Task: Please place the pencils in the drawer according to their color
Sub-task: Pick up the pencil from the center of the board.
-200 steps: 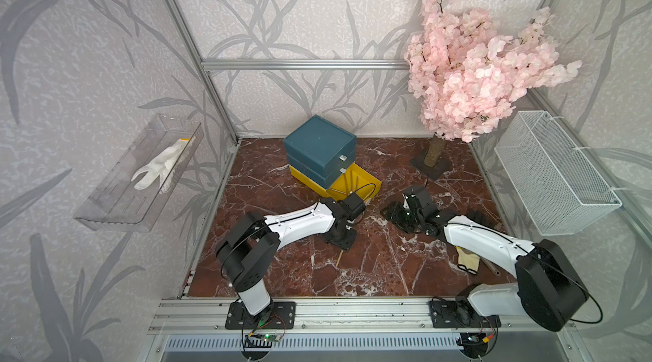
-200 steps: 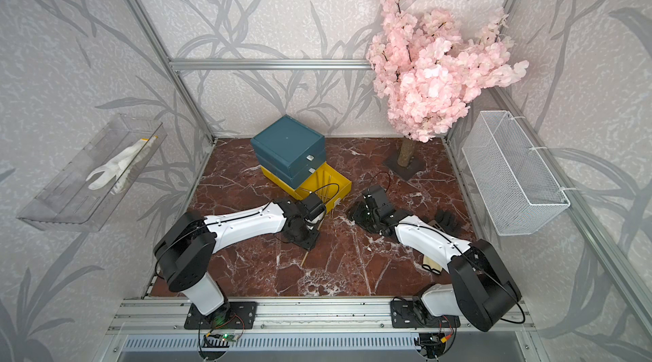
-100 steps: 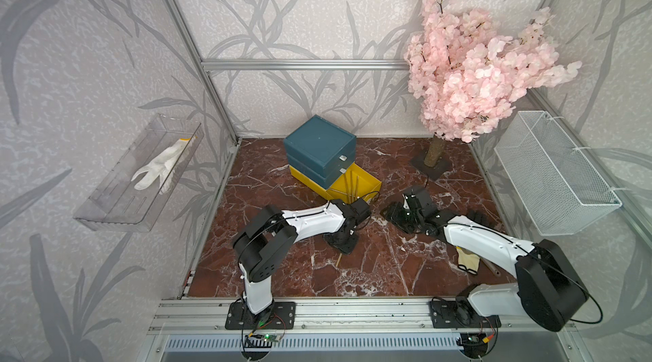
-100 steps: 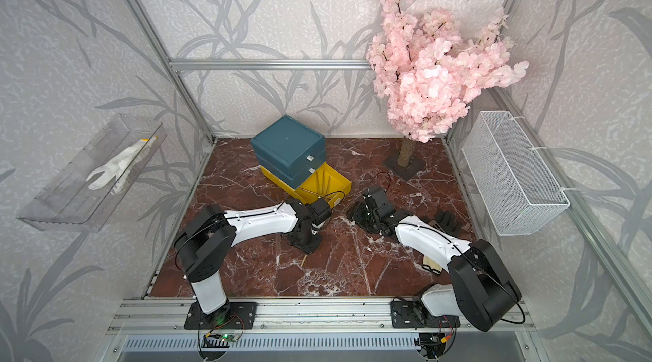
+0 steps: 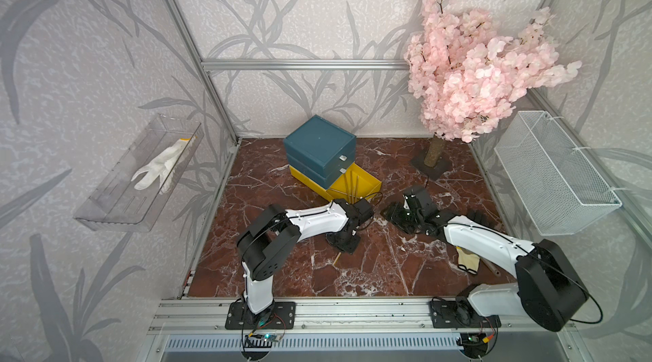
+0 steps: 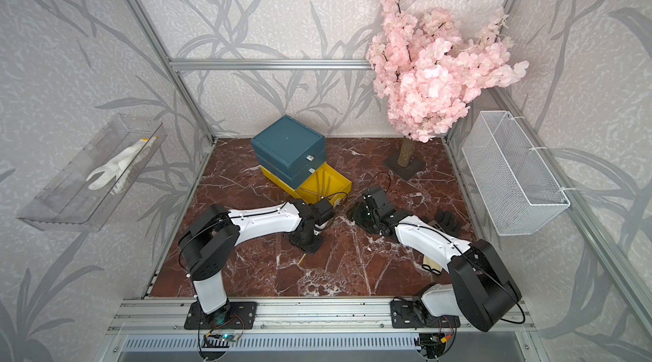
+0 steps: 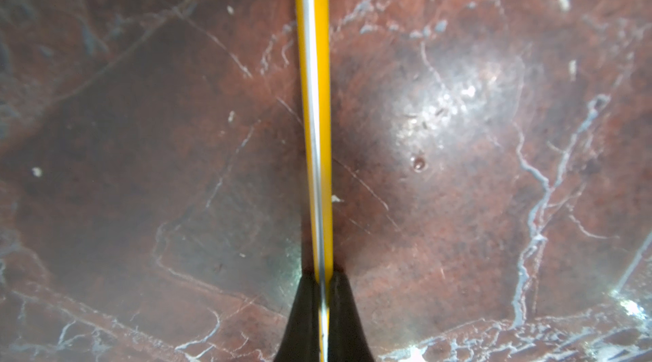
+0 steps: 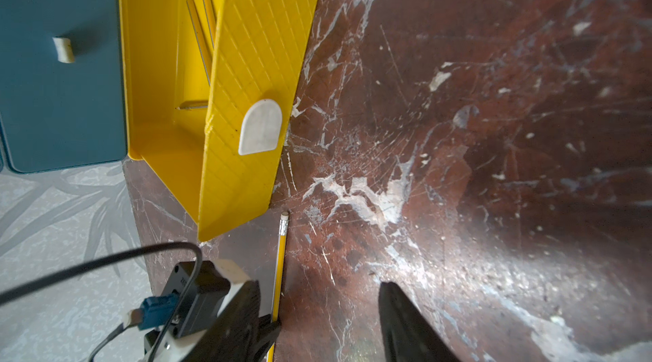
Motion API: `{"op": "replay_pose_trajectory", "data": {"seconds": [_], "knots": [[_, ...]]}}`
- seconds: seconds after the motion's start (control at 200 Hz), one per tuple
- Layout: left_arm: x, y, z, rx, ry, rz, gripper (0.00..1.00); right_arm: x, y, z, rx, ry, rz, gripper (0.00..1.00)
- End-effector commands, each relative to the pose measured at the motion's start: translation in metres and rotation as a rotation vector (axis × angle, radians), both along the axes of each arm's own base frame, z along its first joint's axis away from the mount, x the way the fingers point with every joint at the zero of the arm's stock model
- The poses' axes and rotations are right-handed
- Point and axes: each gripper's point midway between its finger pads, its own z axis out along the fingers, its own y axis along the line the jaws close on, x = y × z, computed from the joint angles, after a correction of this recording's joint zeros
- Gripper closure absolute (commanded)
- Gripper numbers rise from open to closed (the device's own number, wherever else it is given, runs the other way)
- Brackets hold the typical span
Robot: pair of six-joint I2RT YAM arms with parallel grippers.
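Note:
The drawer (image 5: 319, 152) stands at the back of the marble floor, seen in both top views (image 6: 287, 146). Its yellow bottom tier (image 5: 367, 185) (image 8: 254, 60) is pulled out, with a few yellow pencils (image 8: 203, 25) lying inside. My left gripper (image 7: 323, 279) (image 5: 344, 242) is low on the floor in front of that tier, shut on a yellow pencil (image 7: 312, 95) (image 8: 280, 258). The pencil's eraser end lies near the tier's front corner, and its other end pokes out toward the front (image 5: 337, 258). My right gripper (image 8: 317, 286) (image 5: 391, 213) hovers just right of it, open and empty.
A pink blossom tree (image 5: 469, 74) on a dark base (image 5: 430, 166) stands back right. A white wire basket (image 5: 550, 173) hangs on the right wall, a clear tray (image 5: 116, 205) with a white glove on the left. Dark objects (image 5: 483, 219) and a beige item (image 5: 467, 261) lie by the right arm.
My left gripper has lowered onto the floor and shut on the yellow pencil; its elbow swung in toward the middle. The right arm has stayed still.

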Motion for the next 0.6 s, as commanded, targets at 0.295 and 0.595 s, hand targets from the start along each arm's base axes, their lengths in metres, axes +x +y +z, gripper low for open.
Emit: {"op": "replay_pose_trajectory", "data": {"seconds": [0.295, 0.595], "knots": [[-0.025, -0.006, 0.038, -0.131, 0.051, 0.003, 1.0, 0.007, -0.006, 0.005, 0.031, -0.008, -0.049, 0.42], [-0.019, -0.005, 0.083, -0.243, -0.063, 0.062, 1.0, 0.01, -0.012, 0.009, 0.056, -0.022, -0.072, 0.42]]}}
